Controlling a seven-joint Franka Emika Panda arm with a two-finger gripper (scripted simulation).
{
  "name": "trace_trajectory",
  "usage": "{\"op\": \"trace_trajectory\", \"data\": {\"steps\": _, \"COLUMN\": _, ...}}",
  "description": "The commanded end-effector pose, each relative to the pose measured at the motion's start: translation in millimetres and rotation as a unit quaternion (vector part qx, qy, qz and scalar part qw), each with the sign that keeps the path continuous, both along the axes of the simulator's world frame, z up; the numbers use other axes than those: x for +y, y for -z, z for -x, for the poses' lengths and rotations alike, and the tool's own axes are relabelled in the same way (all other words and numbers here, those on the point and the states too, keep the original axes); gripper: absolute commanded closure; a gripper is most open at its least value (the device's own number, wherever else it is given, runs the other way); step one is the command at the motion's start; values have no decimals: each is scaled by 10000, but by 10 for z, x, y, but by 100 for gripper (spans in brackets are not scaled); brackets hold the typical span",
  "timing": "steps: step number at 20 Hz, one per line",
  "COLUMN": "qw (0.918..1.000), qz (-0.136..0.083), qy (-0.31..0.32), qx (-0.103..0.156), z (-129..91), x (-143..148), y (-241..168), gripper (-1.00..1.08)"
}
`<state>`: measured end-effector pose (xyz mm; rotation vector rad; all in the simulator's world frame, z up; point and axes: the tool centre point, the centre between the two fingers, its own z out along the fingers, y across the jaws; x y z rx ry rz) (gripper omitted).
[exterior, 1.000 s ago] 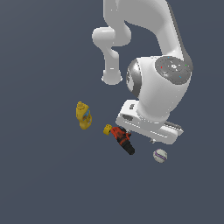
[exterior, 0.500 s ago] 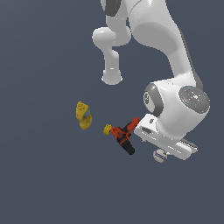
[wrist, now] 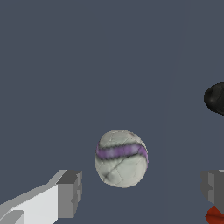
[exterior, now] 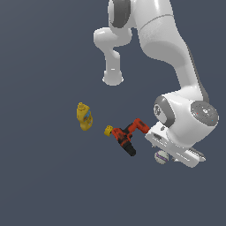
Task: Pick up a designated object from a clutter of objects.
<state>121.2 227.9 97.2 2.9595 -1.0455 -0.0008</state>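
Note:
The designated object is a small white ball with a purple stitched band; in the exterior view this ball peeks out from under the arm's hand. My gripper is open, its two fingers spread wide on either side of the ball without touching it. In the exterior view the fingertips show below the white hand. The rest of the clutter lies to the exterior view's left: a red-and-black drill, a tiny yellow block and a yellow bottle with a blue label.
The drill's black end and a red part show at the edge of the wrist view, close to one finger. The arm's white base post stands behind the objects on the dark grey floor.
The hand has swung toward the exterior view's right and come down over the ball, which it now partly covers. The ball, drill, block and bottle have not moved.

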Motion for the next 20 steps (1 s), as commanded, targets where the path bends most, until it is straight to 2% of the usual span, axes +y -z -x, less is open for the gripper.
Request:
{"op": "trace_trajectory", "data": {"steps": 1, "qw": 10000, "qz": -7, "qy": 80, "qx": -7, "z": -5, "x": 61, "y": 58, "gripper": -92}}
{"op": "trace_trajectory", "data": {"steps": 10, "qw": 9999, "qz": -11, "qy": 115, "qx": -2, "z": 2, "x": 102, "y": 136, "gripper": -92}}
{"op": "trace_trajectory", "data": {"steps": 20, "qw": 9999, "qz": -12, "qy": 129, "qx": -7, "z": 12, "x": 105, "y": 589, "gripper": -92}}
